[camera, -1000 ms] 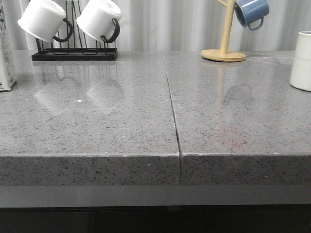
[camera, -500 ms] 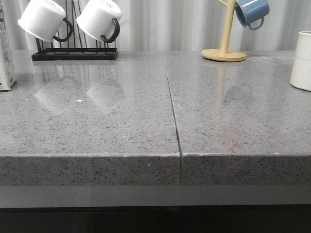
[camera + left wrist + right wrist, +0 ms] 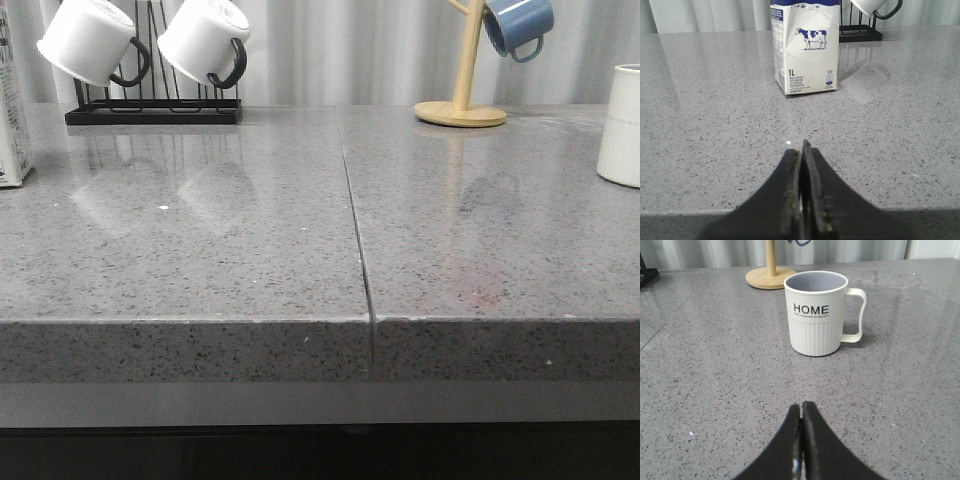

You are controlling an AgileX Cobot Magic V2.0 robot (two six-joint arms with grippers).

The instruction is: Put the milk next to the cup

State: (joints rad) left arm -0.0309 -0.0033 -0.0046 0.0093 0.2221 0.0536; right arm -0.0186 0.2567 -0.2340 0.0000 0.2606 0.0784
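Grey speckled counter (image 3: 250,260) runs the full width, with the milk (image 3: 805,47) upright at its far left edge and the cup (image 3: 817,315) at the far right, well apart. Both the left gripper (image 3: 801,150) and right gripper (image 3: 801,410) have fingers pressed together, holding nothing. I judge the left should spread wide, square up to the carton, and grip low on its body so it won't tip.
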